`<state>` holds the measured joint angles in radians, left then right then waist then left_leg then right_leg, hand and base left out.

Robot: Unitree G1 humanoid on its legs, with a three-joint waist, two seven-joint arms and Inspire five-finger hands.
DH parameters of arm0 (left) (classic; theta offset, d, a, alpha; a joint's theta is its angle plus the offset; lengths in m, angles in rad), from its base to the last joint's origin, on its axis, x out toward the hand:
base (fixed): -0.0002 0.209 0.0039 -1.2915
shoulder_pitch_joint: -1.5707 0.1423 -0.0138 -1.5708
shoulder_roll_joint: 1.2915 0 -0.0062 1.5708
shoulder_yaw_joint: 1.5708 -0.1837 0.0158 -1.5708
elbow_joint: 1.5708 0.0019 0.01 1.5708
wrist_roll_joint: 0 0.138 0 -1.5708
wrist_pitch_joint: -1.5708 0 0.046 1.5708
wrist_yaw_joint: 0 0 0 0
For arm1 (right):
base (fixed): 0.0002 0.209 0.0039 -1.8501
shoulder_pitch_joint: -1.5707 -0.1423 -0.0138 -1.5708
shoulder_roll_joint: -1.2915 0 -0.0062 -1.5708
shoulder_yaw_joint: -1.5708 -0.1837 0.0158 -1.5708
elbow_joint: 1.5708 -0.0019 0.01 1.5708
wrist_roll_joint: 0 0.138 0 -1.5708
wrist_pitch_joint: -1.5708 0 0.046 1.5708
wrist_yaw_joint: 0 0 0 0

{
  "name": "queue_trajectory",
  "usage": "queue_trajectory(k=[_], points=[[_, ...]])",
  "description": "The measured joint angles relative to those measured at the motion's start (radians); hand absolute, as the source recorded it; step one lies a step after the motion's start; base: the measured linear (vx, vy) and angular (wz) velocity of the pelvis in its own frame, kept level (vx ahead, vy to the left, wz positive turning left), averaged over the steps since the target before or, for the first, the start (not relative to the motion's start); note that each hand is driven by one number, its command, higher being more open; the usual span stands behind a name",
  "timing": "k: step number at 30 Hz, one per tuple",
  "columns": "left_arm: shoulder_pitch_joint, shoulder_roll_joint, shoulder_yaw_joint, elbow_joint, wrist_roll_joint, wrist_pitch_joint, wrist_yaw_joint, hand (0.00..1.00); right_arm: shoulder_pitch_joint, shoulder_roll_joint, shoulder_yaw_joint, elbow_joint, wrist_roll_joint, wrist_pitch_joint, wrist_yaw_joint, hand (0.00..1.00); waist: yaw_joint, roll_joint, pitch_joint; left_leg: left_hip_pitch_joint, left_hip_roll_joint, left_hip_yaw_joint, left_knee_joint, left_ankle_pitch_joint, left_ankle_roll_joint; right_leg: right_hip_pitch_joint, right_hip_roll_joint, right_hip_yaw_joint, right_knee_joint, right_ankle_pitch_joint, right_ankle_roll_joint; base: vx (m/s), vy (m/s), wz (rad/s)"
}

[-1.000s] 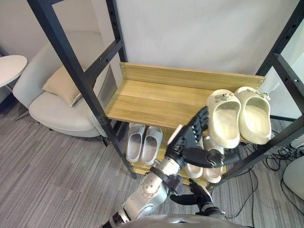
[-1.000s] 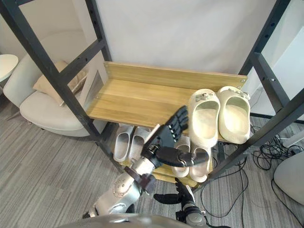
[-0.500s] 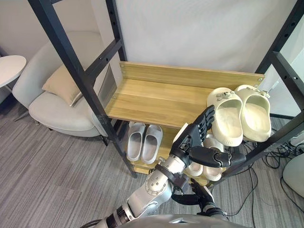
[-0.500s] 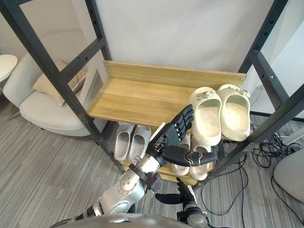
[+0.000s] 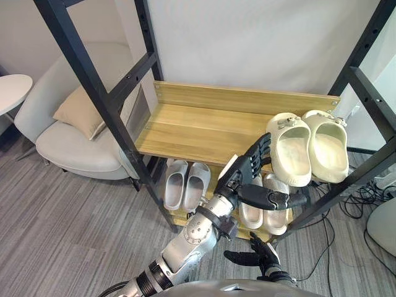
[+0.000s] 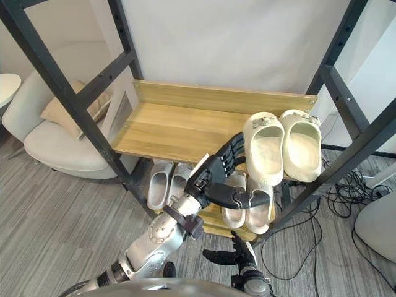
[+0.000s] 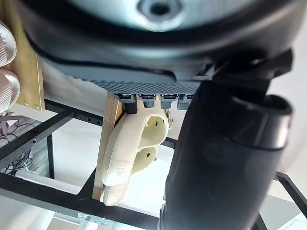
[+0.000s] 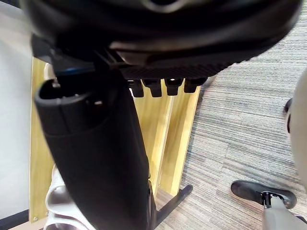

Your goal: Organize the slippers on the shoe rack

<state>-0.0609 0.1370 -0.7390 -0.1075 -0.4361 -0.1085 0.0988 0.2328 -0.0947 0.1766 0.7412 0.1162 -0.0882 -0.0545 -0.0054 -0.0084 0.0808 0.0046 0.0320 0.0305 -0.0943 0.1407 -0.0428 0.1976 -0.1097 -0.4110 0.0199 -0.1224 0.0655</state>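
Note:
A pair of cream clog slippers lies at the right end of the wooden top shelf, heels over the front edge. My left hand is open, raised in front of the rack, its straight fingers right beside the left cream slipper; I cannot tell whether they touch it. On the lower shelf lie a pale grey pair at the left and a whitish pair behind my left thumb. Low down by the floor my right hand is open and holds nothing.
Black metal rack posts slant across the left and right of the view. An off-white armchair with a cushion and a white round table stand at the left. Cables lie on the grey floor at the right.
The whole view has shifted a little. My left hand has stayed beside the left cream slipper, drawing back slightly. The slippers lie where they were.

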Motion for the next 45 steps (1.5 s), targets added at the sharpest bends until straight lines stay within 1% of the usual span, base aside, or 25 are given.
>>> queue_trajectory(k=[9,11,13,15,18,20,25,28,30,31,33,37,41,45], points=[[0.024,-0.01,0.075,-0.014,0.018,0.0,0.0,1.0,-0.006,0.006,-0.011,0.019,-0.001,0.0,0.0,1.0,-0.003,-0.002,0.001,0.001,0.006,-0.01,0.0,-0.001,-0.007,0.01,0.006,-0.01,-0.007,-0.003,-0.001,0.0,0.0,0.02],[0.051,-0.015,0.103,-0.043,0.026,0.001,0.006,1.0,-0.004,0.005,-0.019,0.02,-0.002,-0.001,0.003,1.0,-0.004,-0.002,0.001,-0.001,0.011,-0.009,0.0,-0.001,-0.008,0.008,0.006,-0.008,-0.006,-0.003,-0.001,0.0,0.0,0.0],[0.067,-0.015,0.136,-0.064,0.041,0.002,0.011,1.0,-0.002,0.006,-0.03,0.021,-0.002,-0.001,0.005,1.0,-0.003,-0.001,0.001,-0.008,0.013,-0.009,0.0,0.0,-0.009,-0.003,0.006,-0.007,-0.002,-0.003,-0.001,0.0,0.0,0.0],[0.075,-0.015,0.202,-0.101,0.046,0.001,0.039,1.0,-0.002,0.007,-0.038,0.024,-0.002,-0.001,0.006,1.0,-0.003,-0.004,0.001,-0.01,0.013,-0.008,0.0,0.001,-0.009,-0.006,0.006,-0.006,0.0,-0.003,-0.001,0.0,0.0,0.0],[0.078,-0.014,0.253,-0.128,0.043,0.001,0.052,1.0,-0.002,0.008,-0.038,0.026,-0.002,-0.001,0.007,1.0,0.0,-0.006,0.003,-0.011,0.012,-0.008,0.001,0.001,-0.009,-0.006,0.005,-0.006,0.0,-0.003,-0.001,0.0,0.0,0.0],[0.081,-0.014,0.259,-0.154,0.043,0.001,0.057,1.0,-0.003,0.009,-0.038,0.031,-0.002,-0.001,0.007,1.0,0.005,-0.008,0.004,-0.012,0.011,-0.008,0.002,0.001,-0.009,-0.005,0.005,-0.006,-0.001,-0.003,-0.001,0.0,0.0,0.0],[0.09,-0.014,0.245,-0.205,0.04,0.001,0.055,1.0,-0.005,0.009,-0.038,0.035,-0.002,-0.001,0.009,1.0,0.004,-0.009,0.004,-0.011,0.011,-0.006,0.005,0.001,-0.01,-0.005,0.006,-0.005,0.0,-0.003,-0.001,0.0,0.0,0.0],[0.098,-0.014,0.244,-0.247,0.002,0.001,0.047,1.0,-0.006,0.008,-0.038,0.037,-0.002,-0.002,0.01,1.0,0.005,-0.008,0.003,-0.009,0.012,-0.006,0.005,0.002,-0.01,-0.003,0.006,-0.004,0.001,-0.003,-0.001,0.0,0.0,0.0],[0.106,-0.014,0.241,-0.268,-0.054,0.0,0.035,1.0,-0.006,0.007,-0.038,0.039,-0.002,-0.002,0.011,1.0,0.005,-0.006,0.0,-0.008,0.012,-0.006,0.005,0.002,-0.01,-0.003,0.005,-0.004,0.001,-0.003,-0.001,0.0,0.0,0.0],[0.122,-0.014,0.23,-0.285,-0.11,0.0,0.015,1.0,-0.006,0.005,-0.038,0.04,-0.002,-0.002,0.012,1.0,0.005,-0.004,-0.001,-0.007,0.011,-0.005,0.005,0.002,-0.01,-0.002,0.005,-0.003,0.002,-0.003,-0.001,0.0,0.0,0.0],[0.128,-0.009,0.206,-0.29,-0.144,0.0,0.001,1.0,-0.006,0.003,-0.037,0.042,-0.002,-0.001,0.014,1.0,0.009,-0.003,-0.002,-0.006,0.011,-0.005,0.005,0.002,-0.009,-0.001,0.005,-0.004,0.002,-0.003,-0.001,0.0,0.0,0.0],[0.151,0.015,0.133,-0.297,-0.278,0.009,-0.089,1.0,-0.014,-0.003,-0.037,0.06,-0.007,-0.001,0.031,1.0,0.012,0.002,-0.007,0.005,0.012,0.001,0.005,0.002,-0.009,0.007,0.005,0.002,0.004,-0.003,-0.001,0.0,0.0,-0.04],[0.195,0.043,0.078,-0.301,-0.385,0.046,-0.198,1.0,-0.015,-0.014,-0.036,0.062,-0.018,-0.001,0.052,1.0,0.011,0.014,-0.016,0.018,0.013,0.004,0.001,0.002,-0.01,0.016,0.006,0.005,0.007,-0.003,-0.002,-0.02,-0.001,-0.03],[0.236,0.081,0.056,-0.301,-0.449,0.079,-0.258,1.0,-0.017,-0.023,-0.036,0.067,-0.021,-0.001,0.066,1.0,0.013,0.023,-0.024,0.022,0.014,0.005,0.0,0.002,-0.009,0.017,0.006,0.006,0.01,-0.003,-0.002,0.0,0.0,0.0]])
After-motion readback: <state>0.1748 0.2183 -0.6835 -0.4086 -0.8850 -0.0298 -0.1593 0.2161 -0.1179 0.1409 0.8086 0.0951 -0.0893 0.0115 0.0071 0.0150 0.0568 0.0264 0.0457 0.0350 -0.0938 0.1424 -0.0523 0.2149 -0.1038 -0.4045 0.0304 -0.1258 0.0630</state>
